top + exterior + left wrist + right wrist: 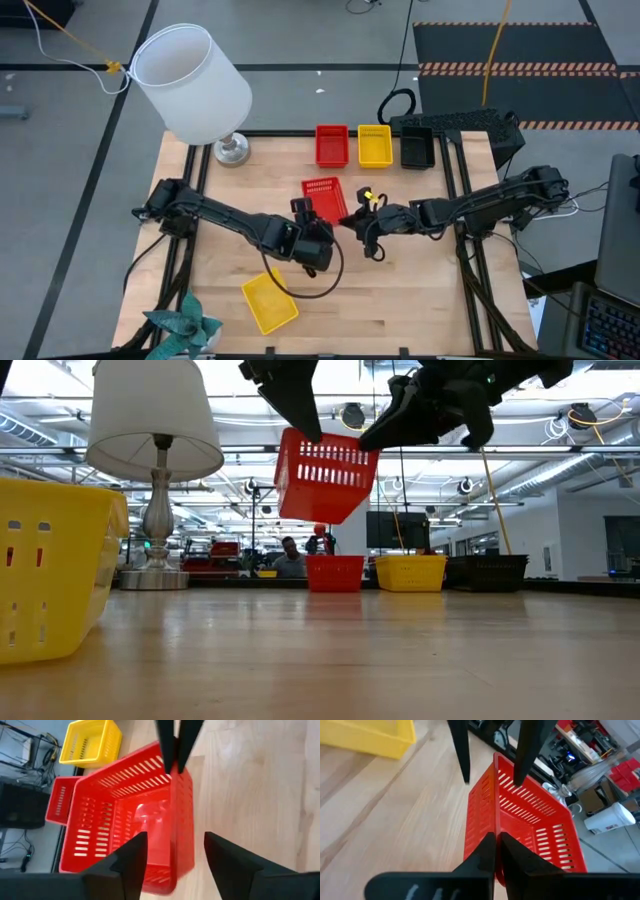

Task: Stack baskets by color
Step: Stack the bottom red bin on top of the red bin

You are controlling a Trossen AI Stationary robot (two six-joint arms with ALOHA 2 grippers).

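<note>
A red basket (322, 194) hangs tilted above the middle of the table, also seen in the low view (325, 475). My right gripper (496, 839) is shut on it from the table's right side. My left gripper (175, 840) is open at the basket's opposite end. Its two fingers stand on either side of one wall (182, 820) with a gap showing on both sides. A red basket (331, 145), a yellow basket (375, 146) and a black basket (417, 148) rest on their bases in a row at the far edge. Another yellow basket (269, 301) sits at the near left. My right gripper pinches the rim of the red basket's wall (495, 820) between its two fingers, one finger inside the basket and one outside. The fingers come from the table's right, slanting slightly down. The basket is lifted clear of the table and tilted, its open side turned up and toward the left arm.
A white-shaded lamp (195, 85) stands at the far left corner, and a green plant (185, 328) at the near left corner. Bare wood lies below the lifted basket and toward the near right.
</note>
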